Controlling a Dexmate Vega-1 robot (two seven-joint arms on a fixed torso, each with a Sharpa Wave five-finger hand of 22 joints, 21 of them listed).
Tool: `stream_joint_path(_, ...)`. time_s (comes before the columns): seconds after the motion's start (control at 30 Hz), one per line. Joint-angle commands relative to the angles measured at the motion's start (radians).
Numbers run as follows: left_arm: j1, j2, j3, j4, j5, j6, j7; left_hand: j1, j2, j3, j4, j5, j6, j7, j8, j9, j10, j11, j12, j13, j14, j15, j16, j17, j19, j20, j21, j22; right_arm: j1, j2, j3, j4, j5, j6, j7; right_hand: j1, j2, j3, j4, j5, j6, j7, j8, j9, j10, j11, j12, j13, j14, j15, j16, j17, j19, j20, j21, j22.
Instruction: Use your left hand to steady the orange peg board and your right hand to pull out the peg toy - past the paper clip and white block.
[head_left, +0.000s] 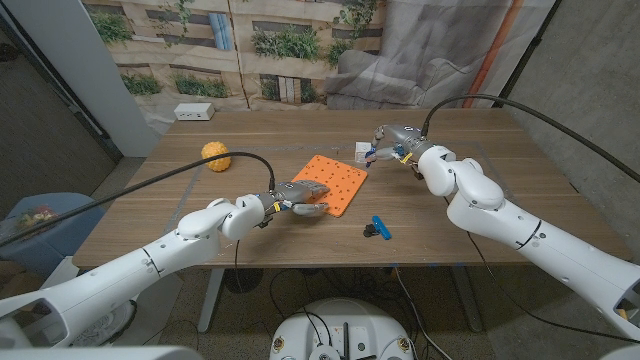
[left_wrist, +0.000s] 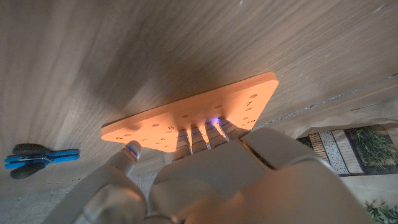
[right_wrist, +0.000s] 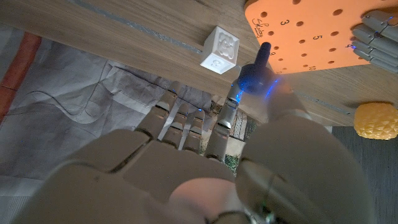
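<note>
Setting: wooden table (head_left: 200, 215) in front of a printed garden backdrop, grey cloth draped at the far right.
Peg board: orange peg board (head_left: 335, 182) lies flat near the table's middle, turned at an angle; rows of holes and printed numbers show in both wrist views.
Left hand: left hand (head_left: 298, 196) rests its fingers (left_wrist: 202, 134) on the near-left edge of the board, fingertips pressed on the orange surface, thumb down beside the edge.
Right hand: right hand (head_left: 392, 142) hovers at the board's far-right corner, fingers curled in around a dark blue peg toy (right_wrist: 260, 59).
Peg toy: pinched between thumb and a finger, tilted, its tip just off the board's corner in the right wrist view; whether it touches the board I cannot tell.
White block: small white block (head_left: 362, 151) sits just beyond the board's far corner, beside the right hand; embossed faces visible in the right wrist view.
Paper clip: blue and black paper clip (head_left: 377, 228) lies on the table near-right of the board, apart from it.
Yellow object: bumpy yellow-orange ball-like thing (head_left: 214, 155) sits on the left part of the table, well apart from the board.
Far edge: white box (head_left: 194, 112) rests at the far-left edge of the table.
</note>
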Motion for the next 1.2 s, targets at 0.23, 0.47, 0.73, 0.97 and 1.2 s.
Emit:
stream_joint_path(0.23, 0.022, -0.003, -0.043, -0.029, -0.050, 0.016, 0.060, 0.010, 0.099, 0.010, -0.005, -0.004, 0.005, 0.003, -0.002, 0.001, -0.007, -0.001, 0.000, 0.000, 0.000, -0.037, 0.000, 0.001, 0.006, -0.101, 0.002, -0.001, 0.049, -0.020, -0.011, 0.064, 0.041, -0.029, -0.016, 0.007, 0.012, -0.007, 0.001, 0.007, 0.049, -0.061, 0.044, 0.025, 0.007, 0.004, -0.005, 0.001, -0.002, 0.002, -0.001, 0.005, 0.002, 0.004, -0.004, 0.004)
stream_joint_path(0.47, 0.026, -0.009, -0.055, -0.033, -0.072, 0.019, 0.082, 0.010, 0.098, 0.012, -0.006, -0.004, 0.009, 0.002, -0.001, 0.001, -0.006, -0.001, 0.001, 0.000, 0.002, -0.038, 0.000, 0.000, 0.010, -0.100, 0.003, -0.001, 0.073, -0.023, -0.021, 0.100, 0.052, -0.029, -0.019, 0.008, 0.006, -0.010, -0.003, 0.006, 0.040, -0.061, 0.041, 0.024, 0.007, 0.005, -0.006, 0.001, -0.001, 0.001, -0.002, 0.004, 0.002, 0.004, -0.004, 0.004)
stream_joint_path(0.73, 0.033, -0.008, -0.061, -0.047, -0.071, 0.024, 0.106, 0.011, 0.097, 0.017, -0.008, -0.005, 0.016, 0.001, 0.000, 0.001, -0.003, -0.002, 0.002, 0.000, 0.005, -0.039, 0.001, 0.000, 0.032, -0.095, 0.010, -0.001, 0.104, -0.030, -0.061, 0.121, 0.002, -0.054, -0.002, 0.012, 0.002, -0.012, -0.006, 0.004, 0.012, -0.060, 0.030, 0.023, -0.002, 0.007, -0.011, 0.002, -0.002, 0.004, -0.003, 0.004, 0.009, -0.001, -0.002, 0.004)
stream_joint_path(0.97, 0.058, -0.007, -0.088, -0.066, -0.094, 0.062, 0.135, 0.012, 0.097, 0.019, -0.009, -0.005, 0.025, 0.001, 0.002, 0.001, 0.002, -0.005, 0.003, 0.000, 0.009, -0.038, 0.001, 0.001, 0.038, -0.095, 0.010, -0.001, 0.143, -0.030, -0.109, 0.153, -0.075, -0.067, 0.036, 0.015, 0.003, -0.012, -0.007, 0.004, 0.005, -0.062, 0.027, 0.022, -0.004, 0.004, -0.012, 0.002, -0.001, 0.003, -0.003, 0.004, 0.014, -0.006, -0.001, 0.005)
stream_joint_path(1.2, 0.100, -0.024, -0.133, -0.075, -0.149, 0.118, 0.206, 0.012, 0.097, 0.022, -0.010, -0.005, 0.030, 0.001, 0.003, 0.001, 0.002, -0.003, 0.003, 0.000, 0.010, -0.037, 0.001, 0.001, 0.039, -0.093, 0.009, -0.001, 0.174, -0.014, -0.149, 0.191, -0.158, -0.095, 0.090, 0.020, 0.003, -0.012, -0.009, 0.004, -0.002, -0.062, 0.024, 0.022, -0.006, 0.001, -0.013, 0.002, 0.001, 0.003, -0.003, 0.004, 0.017, -0.010, -0.001, 0.005)
